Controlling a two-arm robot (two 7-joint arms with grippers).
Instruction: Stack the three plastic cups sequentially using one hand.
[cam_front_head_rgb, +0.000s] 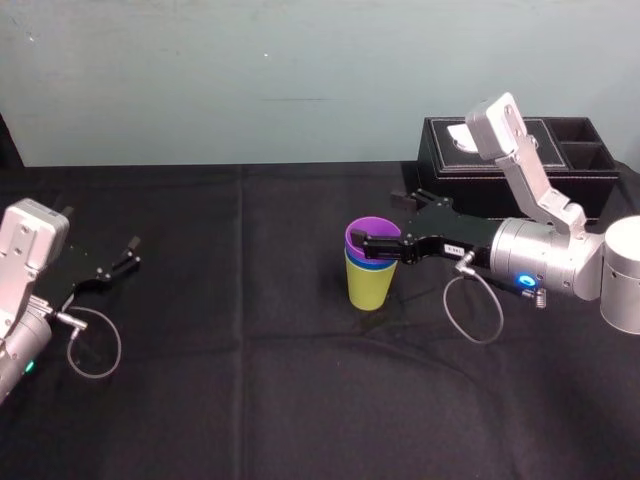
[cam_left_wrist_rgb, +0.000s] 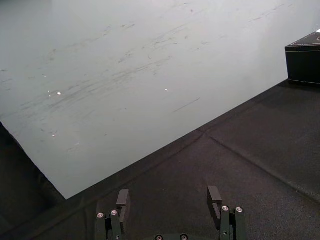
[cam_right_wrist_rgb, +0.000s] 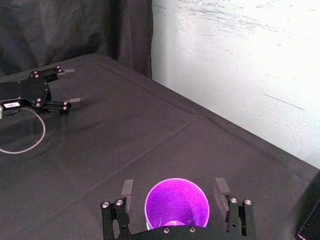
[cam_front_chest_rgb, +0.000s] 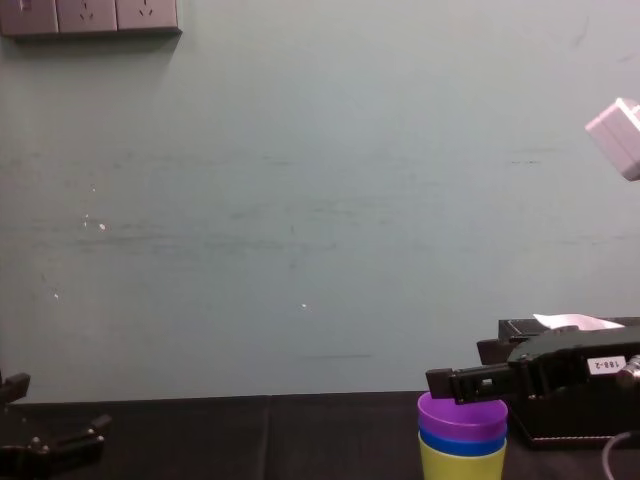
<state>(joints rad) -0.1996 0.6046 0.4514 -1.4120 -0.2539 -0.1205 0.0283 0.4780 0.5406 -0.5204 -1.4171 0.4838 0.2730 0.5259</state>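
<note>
Purple cup (cam_front_chest_rgb: 462, 412) stands between the long fingers of the right gripper (cam_right_wrist_rgb: 174, 189). In the right wrist view those fingers are apart, with a sliver of dark cloth showing on each side of the rim, so nothing is clamped. The gripper reaches in level from the robot's right at rim height. That suits a side grasp on a tapered tumbler: held near the top, a cup can go straight down into the one below without the fingers fouling the lower rims.

Under the purple cup sits the blue cup (cam_front_chest_rgb: 462, 437), showing as a narrow band. Under that is the yellow-green cup (cam_front_head_rgb: 368, 285), upright on the black table (cam_front_head_rgb: 250, 390) and carrying the other two. All three are nested, so the stacking looks done, and I judge the open fingers to be a release. What remains would be drawing back without knocking the stack.

Behind the right arm, well apart from the cups, stands the black tissue box (cam_front_head_rgb: 445, 150). The left gripper (cam_left_wrist_rgb: 169, 196) lies parked at the robot's far left, fingers spread and holding nothing, in keeping with a one-handed job
</note>
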